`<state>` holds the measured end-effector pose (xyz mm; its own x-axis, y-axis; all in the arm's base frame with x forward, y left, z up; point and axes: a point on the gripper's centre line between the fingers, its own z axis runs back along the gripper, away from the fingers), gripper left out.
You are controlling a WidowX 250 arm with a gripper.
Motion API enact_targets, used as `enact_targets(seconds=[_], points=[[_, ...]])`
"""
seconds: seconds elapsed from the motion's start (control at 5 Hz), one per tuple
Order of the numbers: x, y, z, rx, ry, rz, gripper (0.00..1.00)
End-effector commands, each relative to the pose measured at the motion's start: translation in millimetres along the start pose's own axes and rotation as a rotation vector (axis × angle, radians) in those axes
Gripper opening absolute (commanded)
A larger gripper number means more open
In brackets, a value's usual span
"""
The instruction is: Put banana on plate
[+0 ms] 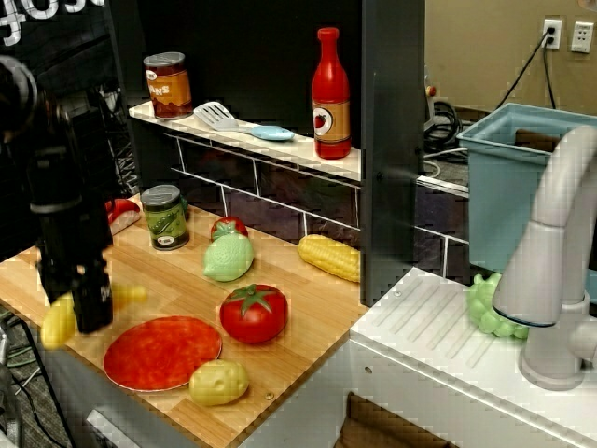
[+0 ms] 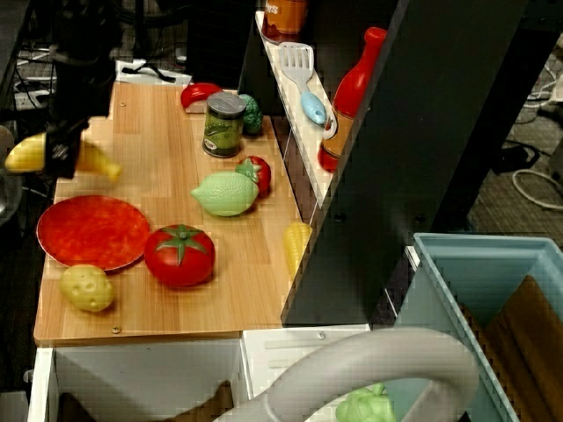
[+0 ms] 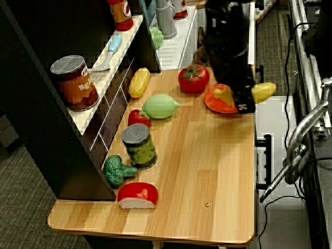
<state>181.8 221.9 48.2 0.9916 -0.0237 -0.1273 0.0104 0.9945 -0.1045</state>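
The banana (image 1: 58,322) is held in closed fingers (image 1: 91,313) beside the plate (image 1: 160,353); released early, it could miss

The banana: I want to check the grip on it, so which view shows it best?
The view from above: the banana shows both yellow ends either side of the gripper, off the plate. The front view shows it blurred behind the gripper; the view from the far end shows it partly hidden.
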Motion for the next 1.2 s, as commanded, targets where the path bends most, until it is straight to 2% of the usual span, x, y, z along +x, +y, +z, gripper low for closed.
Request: enact_targets(seconds=[0.0,0.2,0.4,0.8,1.0], points=[[-22.0,-26.8,-14.0,0.065,-0.004,-0.050,0.00],[-18.6,-46.3,-16.7,0.087,0.038,-0.068,0.00],[-10.4,-55.9,-6.9,0.082,0.055,-0.070,0.00],[9.7,-55.3,10.1,0.086,0.107,-0.057,0.00],[13.5,-51.9,22.9,0.089,0.114,-0.073,0.00]])
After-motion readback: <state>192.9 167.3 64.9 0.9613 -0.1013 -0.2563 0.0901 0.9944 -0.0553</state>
